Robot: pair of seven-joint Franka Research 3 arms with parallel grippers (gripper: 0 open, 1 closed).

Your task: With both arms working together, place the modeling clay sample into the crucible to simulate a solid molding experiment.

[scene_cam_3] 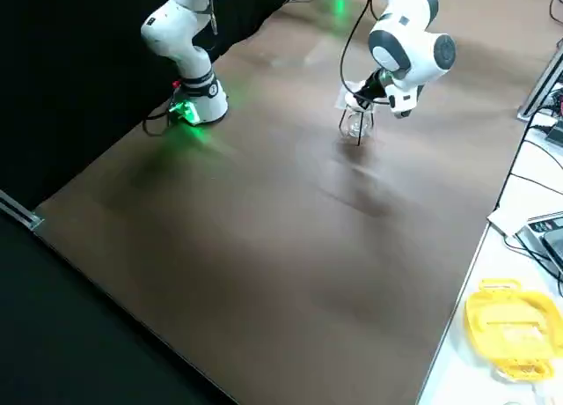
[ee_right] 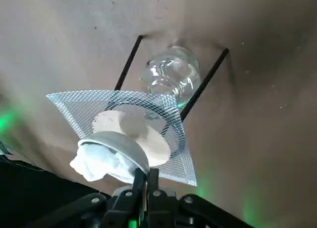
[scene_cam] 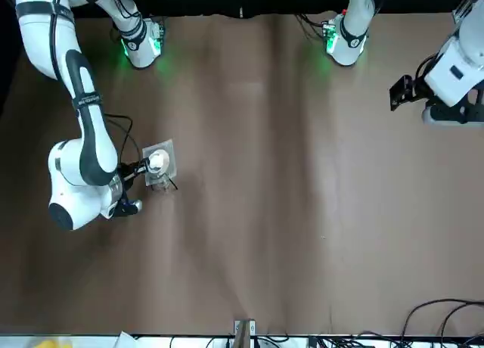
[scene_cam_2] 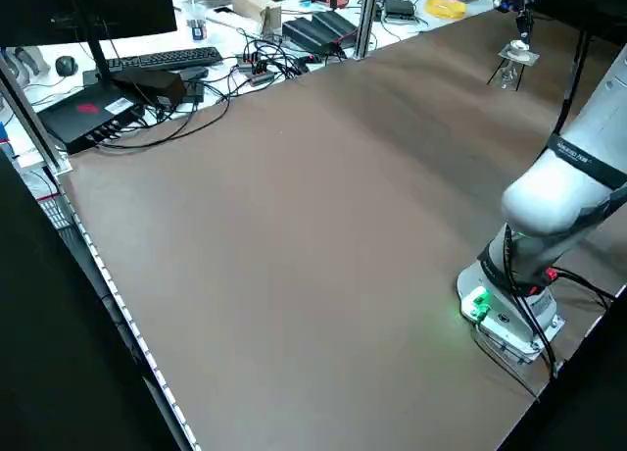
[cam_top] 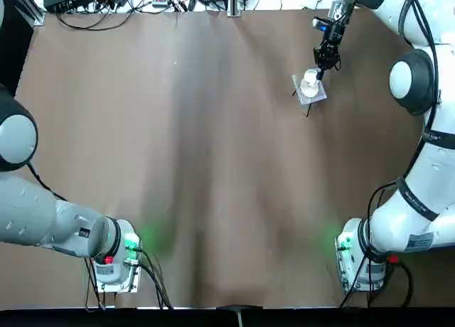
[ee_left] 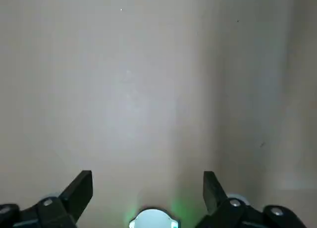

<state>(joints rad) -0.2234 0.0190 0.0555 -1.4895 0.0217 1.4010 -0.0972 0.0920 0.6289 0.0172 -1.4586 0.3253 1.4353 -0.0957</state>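
Top view, read left to right, puts our left arm first, well apart from the mesh mat, on its left side. Our left gripper hangs out there too, seen in the front view and its own wrist view; its jaws are spread wide with bare table between them. Next comes the mat itself, square with a white round centre, lying on a stand with thin black legs. A clear glass vessel stands below the mat, between the legs. Over the mat we see the crucible, upright, with the white clay sample in it and bulging out at its mouth. Just right of the mat's centre, our right gripper reaches in, its jaws closed on the crucible's rim.
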